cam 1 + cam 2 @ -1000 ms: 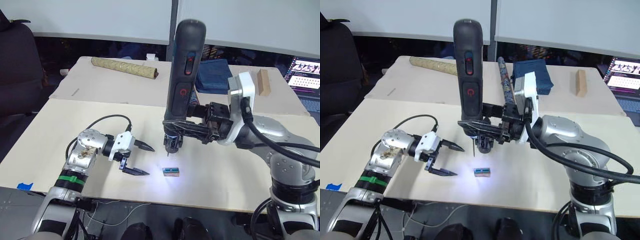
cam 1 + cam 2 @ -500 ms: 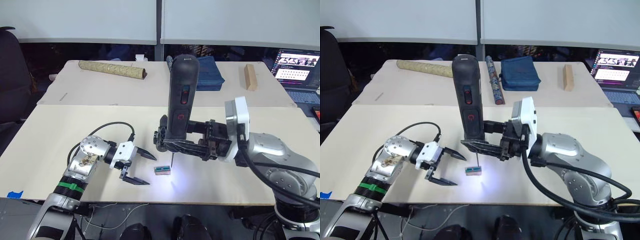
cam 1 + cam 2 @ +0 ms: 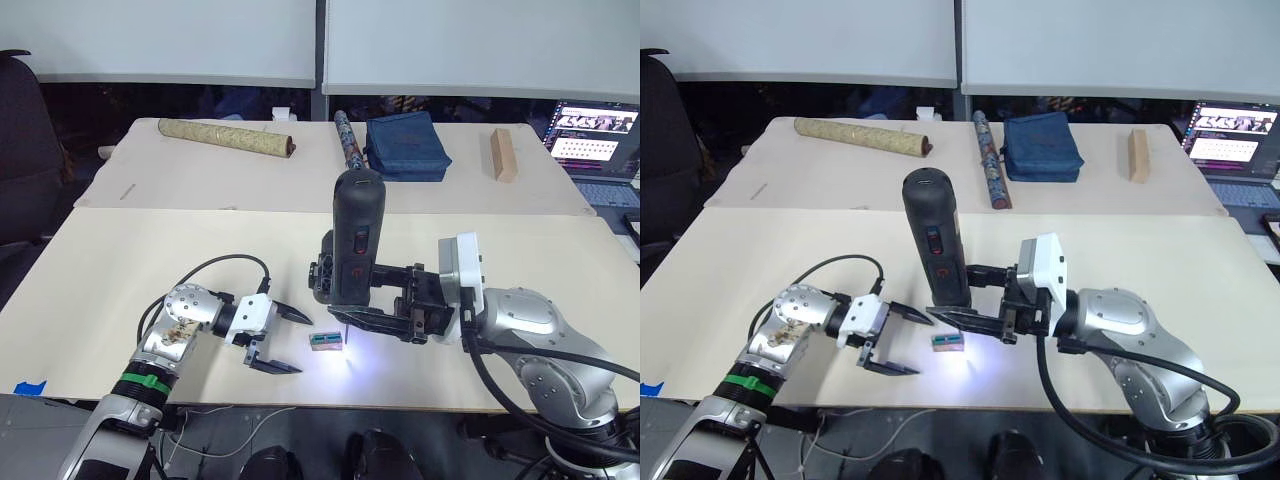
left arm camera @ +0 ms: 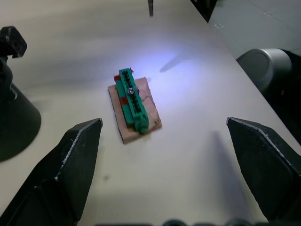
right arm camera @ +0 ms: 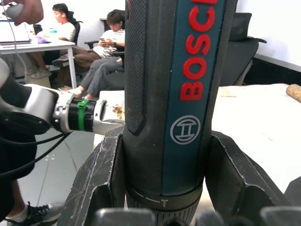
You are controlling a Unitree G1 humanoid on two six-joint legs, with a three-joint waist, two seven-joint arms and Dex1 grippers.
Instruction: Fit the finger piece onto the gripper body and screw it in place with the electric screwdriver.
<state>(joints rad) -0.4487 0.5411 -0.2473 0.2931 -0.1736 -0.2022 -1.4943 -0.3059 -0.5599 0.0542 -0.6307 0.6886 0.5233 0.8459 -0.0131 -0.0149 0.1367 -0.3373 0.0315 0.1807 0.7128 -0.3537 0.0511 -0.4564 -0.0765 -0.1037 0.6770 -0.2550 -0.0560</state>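
Right pincer [image 3: 375,318] clamped on the thick dark-grey cylindrical electric screwdriver [image 3: 355,240], held upright; it has come down since a second ago, thin metal bit [image 3: 341,329] now just above the pale desk [image 3: 120,250], tip light on. Bit sits just beside the small green ribbed block on a brown card [image 4: 133,104], not on it. Left pincer [image 3: 276,339] open, empty, flanking that block. That block is the gripper body with its finger piece; I judge fastening hasn't begun.
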